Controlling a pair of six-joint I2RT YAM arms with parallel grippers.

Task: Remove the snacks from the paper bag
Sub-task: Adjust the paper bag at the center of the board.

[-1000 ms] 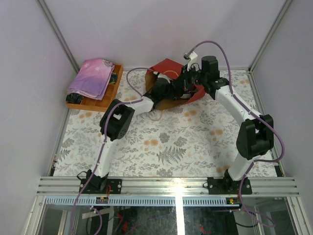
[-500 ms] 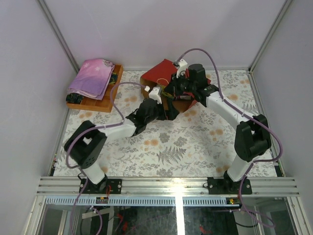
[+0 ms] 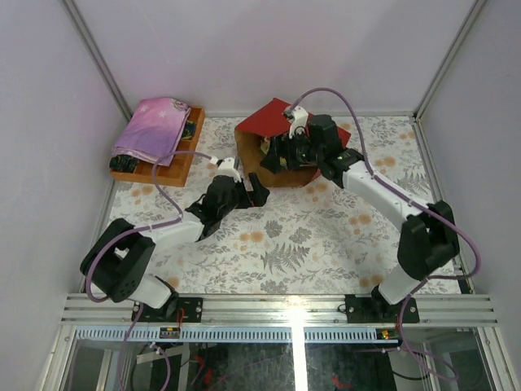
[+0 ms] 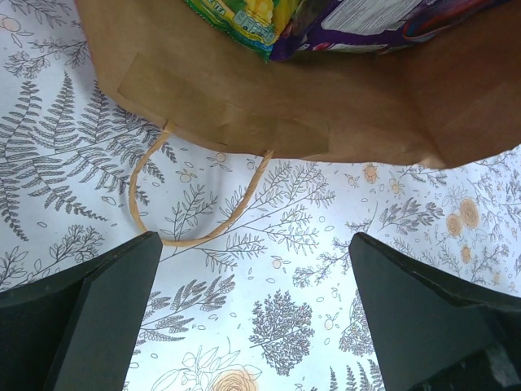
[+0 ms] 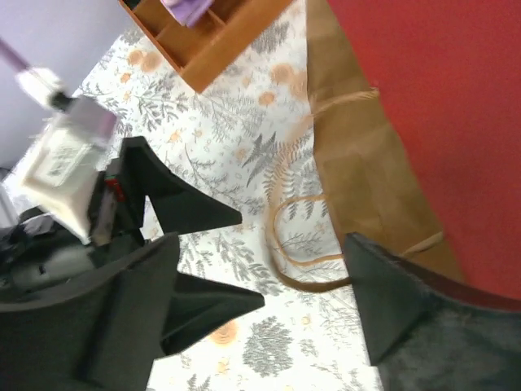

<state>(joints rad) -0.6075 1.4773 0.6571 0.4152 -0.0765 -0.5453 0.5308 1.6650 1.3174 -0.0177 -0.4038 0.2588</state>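
The paper bag (image 3: 273,122), red outside and brown inside, lies on its side at the back middle with its mouth facing the near side. Green-yellow and purple snacks (image 4: 269,16) show just inside its brown lip (image 4: 269,106), and also from above (image 3: 266,148). A twisted handle (image 4: 167,224) loops out onto the table. My left gripper (image 3: 248,191) (image 4: 254,244) hovers open in front of the mouth, holding nothing. My right gripper (image 3: 281,156) (image 5: 260,248) is open above the mouth and the handle (image 5: 297,252), also holding nothing.
A wooden tray (image 3: 175,167) (image 5: 216,49) with a folded pink-purple cloth (image 3: 153,129) sits at the back left. Enclosure walls close in the table on three sides. The left arm's fingers (image 5: 191,208) lie to the near left of the right gripper.
My left arm has drawn back out of the bag toward the near left. My right gripper has opened and shifted left over the bag's mouth. The bag's mouth now gapes wider.
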